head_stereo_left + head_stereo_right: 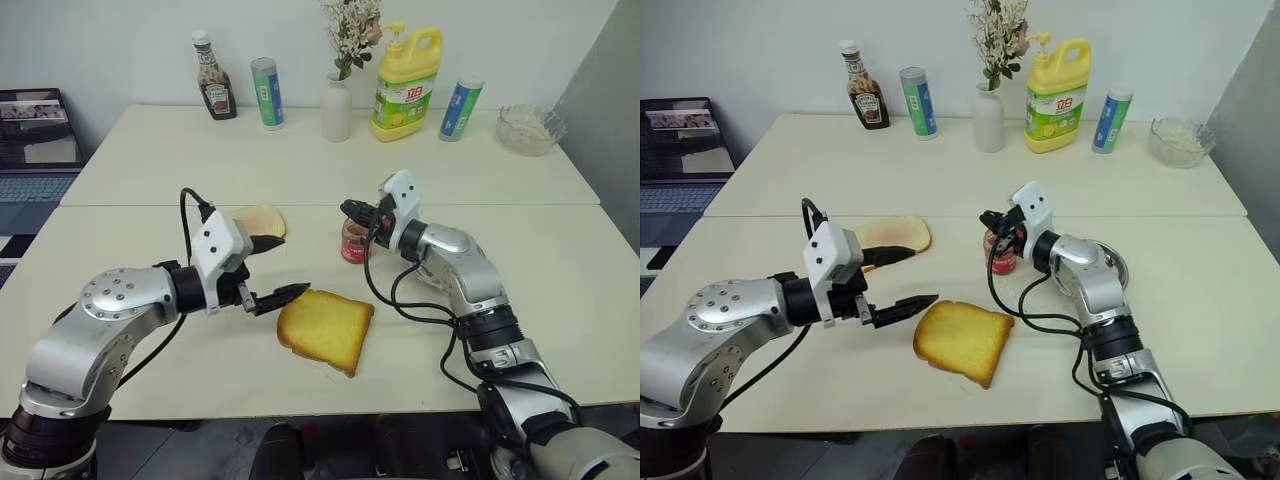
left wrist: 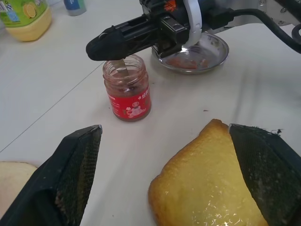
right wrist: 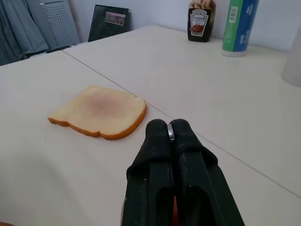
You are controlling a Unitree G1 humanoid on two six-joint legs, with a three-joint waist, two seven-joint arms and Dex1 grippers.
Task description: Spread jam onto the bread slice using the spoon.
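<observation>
1. Jam (image 2: 127, 94) is seen as red contents in a small clear glass jar, lid off, standing on the table (image 1: 560, 250) near its middle.
2. Right gripper (image 2: 101, 44) is clenched on the spoon (image 2: 121, 66); a sliver of metal is visible between its fingertips (image 3: 162, 132) in the right wrist view.
3. The spoon is seen pointing down from the right gripper into the jar mouth; the gripper is held directly over the jar.
4. Bread slice (image 1: 326, 328), thick and golden, is laid flat at about 7 o'clock from the jar, near it but apart.
5. Left gripper (image 1: 278, 270) is spread wide and empty, held just beside the bread slice at its 10 o'clock.
6. A thinner pale slice (image 3: 99, 111) is laid at 9 o'clock from the jar.
7. A round steel dish (image 2: 193, 54) with red smears is seen just beyond the jar in the left wrist view.
</observation>
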